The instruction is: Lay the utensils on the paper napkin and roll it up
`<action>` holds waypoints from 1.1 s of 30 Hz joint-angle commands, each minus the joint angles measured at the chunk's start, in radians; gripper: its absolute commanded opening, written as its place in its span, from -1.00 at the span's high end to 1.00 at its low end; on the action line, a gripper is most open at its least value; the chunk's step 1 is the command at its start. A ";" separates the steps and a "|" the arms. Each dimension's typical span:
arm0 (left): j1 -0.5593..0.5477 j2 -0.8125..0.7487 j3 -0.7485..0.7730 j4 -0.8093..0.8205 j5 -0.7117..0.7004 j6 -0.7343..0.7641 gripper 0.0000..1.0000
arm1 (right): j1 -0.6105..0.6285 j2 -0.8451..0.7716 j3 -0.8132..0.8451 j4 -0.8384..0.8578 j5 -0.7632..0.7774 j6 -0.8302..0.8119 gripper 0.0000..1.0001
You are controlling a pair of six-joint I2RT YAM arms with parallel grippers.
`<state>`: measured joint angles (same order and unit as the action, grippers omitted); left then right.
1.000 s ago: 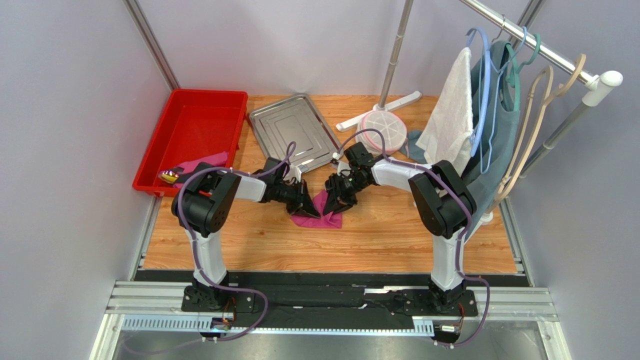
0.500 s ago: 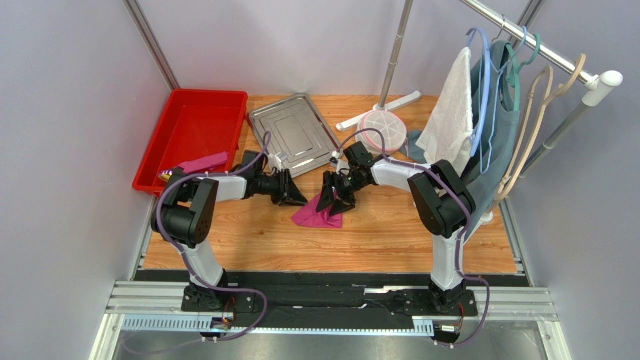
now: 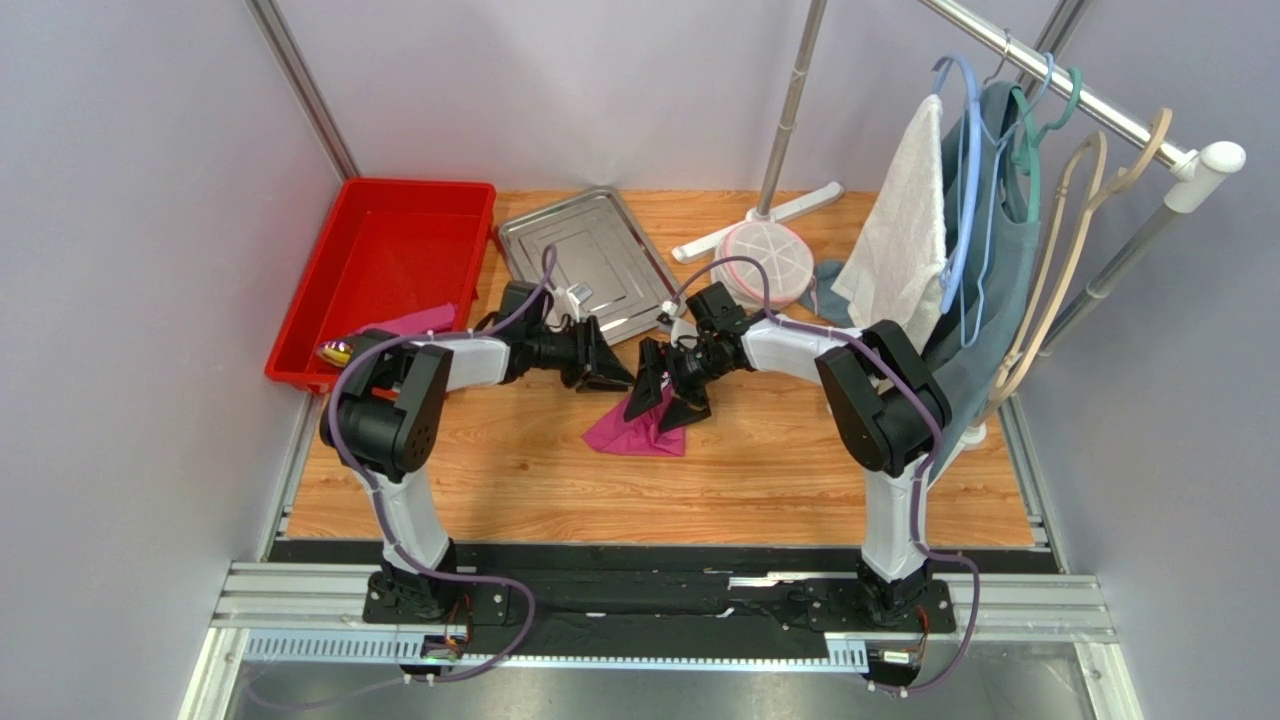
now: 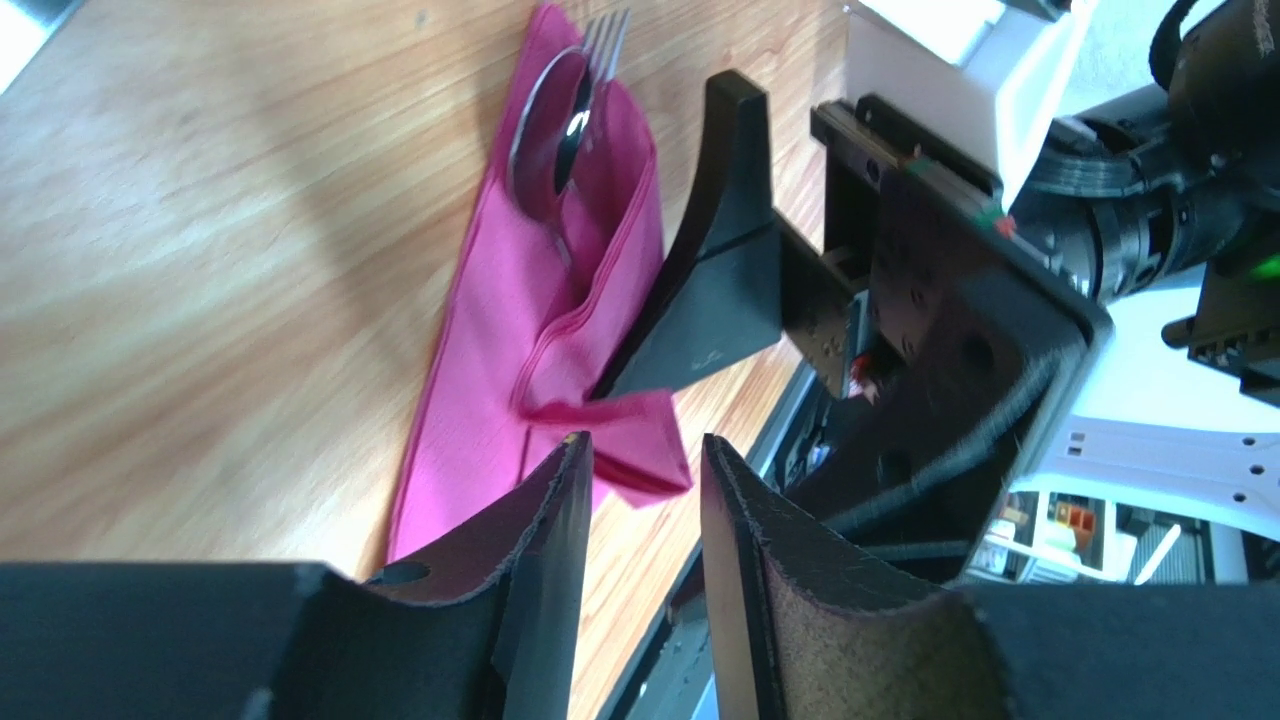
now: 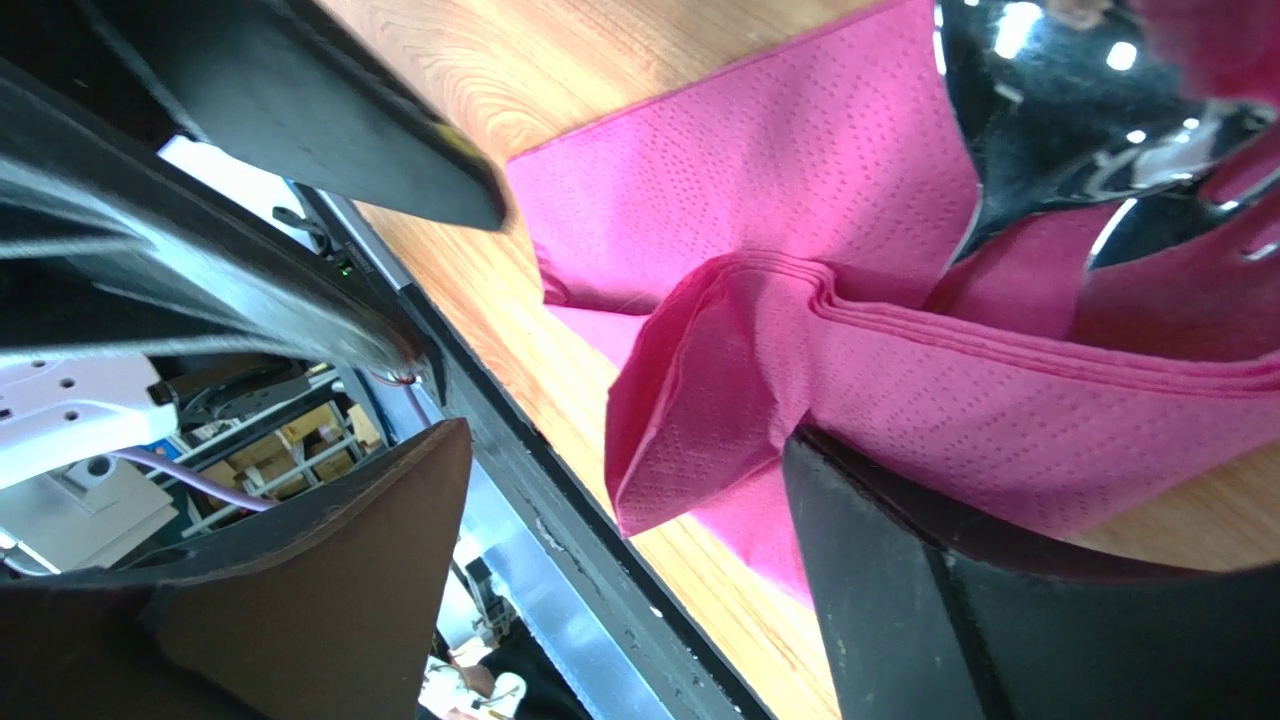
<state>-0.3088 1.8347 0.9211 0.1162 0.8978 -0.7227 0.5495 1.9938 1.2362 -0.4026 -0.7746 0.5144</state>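
The napkin's (image 4: pixel 496 345) fold hides the handles of the spoon (image 4: pixel 544 128) and fork (image 4: pixel 604 27). The right wrist view's top edge cuts the spoon bowl. From above, the right gripper (image 3: pixel 669 402) covers both.

Left gripper (image 4: pixel 646 446) sits at the bottom edge, jaws just a little apart, nothing between them. Folded pink napkin (image 4: pixel 489 353) is on the wood surface (image 4: pixel 226 225), spoon (image 4: pixel 549 128) and fork (image 4: pixel 604 33) poking out the far end. One jaw of the right gripper (image 4: pixel 706 270) rests on the raised fold.
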 commanded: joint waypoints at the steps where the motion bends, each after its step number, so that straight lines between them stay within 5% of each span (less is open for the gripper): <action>1: -0.030 0.044 0.058 0.063 0.018 -0.047 0.16 | 0.007 -0.003 0.008 0.038 0.012 0.001 -0.75; 8: -0.056 0.120 0.068 0.186 0.072 -0.130 0.21 | 0.007 -0.003 -0.001 0.056 0.009 0.007 -0.70; 20: -0.098 0.161 0.074 0.126 0.113 -0.075 0.29 | 0.006 0.000 0.003 0.061 -0.002 0.009 -0.71; 33: -0.087 0.139 0.093 -0.166 0.043 0.155 0.96 | 0.007 -0.075 0.011 0.056 -0.052 0.019 -0.61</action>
<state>-0.4030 1.9957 0.9760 0.0875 0.9825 -0.6819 0.5495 1.9926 1.2362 -0.3759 -0.7914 0.5270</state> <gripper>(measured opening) 0.064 0.836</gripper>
